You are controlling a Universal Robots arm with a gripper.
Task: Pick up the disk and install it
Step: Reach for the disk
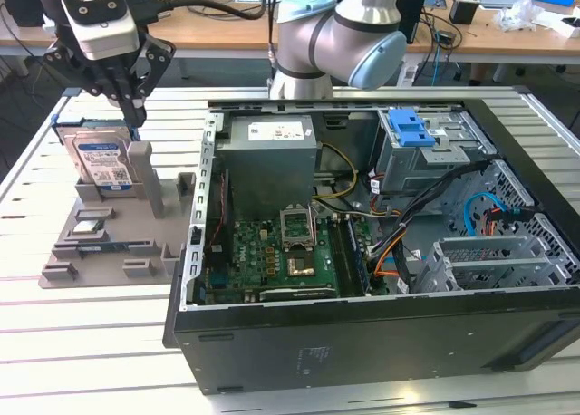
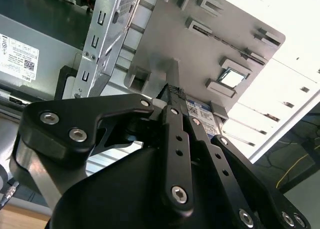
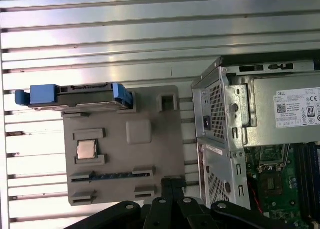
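The disk (image 1: 101,161) stands on edge in a grey holder tray (image 1: 109,243) at the exterior view's left. It is silver-grey with a white and blue label, clipped in a blue frame. My gripper (image 1: 134,118) hangs just above the disk's top edge, on the side toward the computer case. Its black fingers are drawn together to a point with nothing between them. In the second wrist view the gripper (image 2: 175,91) tapers down over the tray (image 2: 200,49), with the disk's label (image 2: 202,114) beside it. The first wrist view shows the disk (image 3: 75,96) edge-on and the gripper (image 3: 170,181).
An open computer case (image 1: 362,342) lies on the slatted table (image 1: 82,342) next to the tray. It holds a grey power supply box (image 1: 270,152), a green motherboard (image 1: 272,252) and a blue-handled drive cage (image 1: 412,130). A small chip (image 3: 86,149) rests on the tray.
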